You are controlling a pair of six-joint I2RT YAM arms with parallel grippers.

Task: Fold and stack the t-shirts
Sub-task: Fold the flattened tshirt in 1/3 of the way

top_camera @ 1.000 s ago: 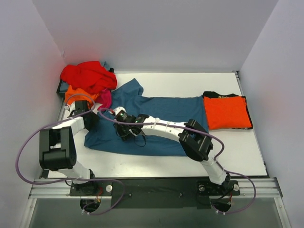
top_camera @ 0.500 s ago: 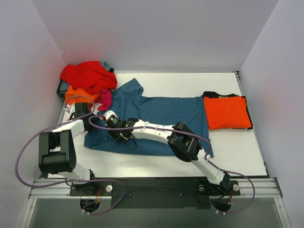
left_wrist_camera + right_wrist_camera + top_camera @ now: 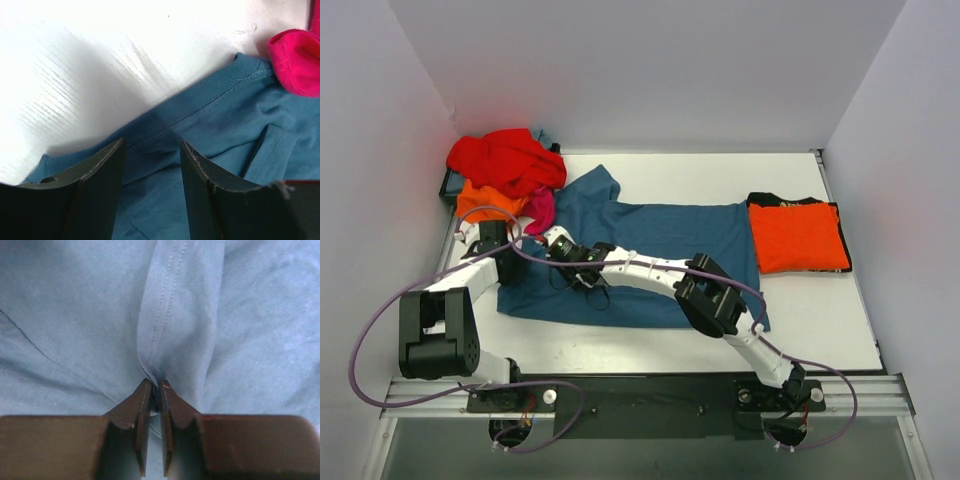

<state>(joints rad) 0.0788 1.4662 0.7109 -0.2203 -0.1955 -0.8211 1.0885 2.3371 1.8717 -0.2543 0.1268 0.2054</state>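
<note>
The right arm is stretched low across to the left. The right gripper (image 3: 156,386) is clamped on a raised, stitched ridge of the soft teal blue fabric t-shirt (image 3: 665,232), which is spread on the white table (image 3: 820,320). The left gripper (image 3: 150,150) is held parted over the shirt's double-stitched hem at its left edge.

a robot lab cell: plain walls (image 3: 640,80) around a white table (image 3: 820,320) with an aluminium rail (image 3: 650,392).
</note>
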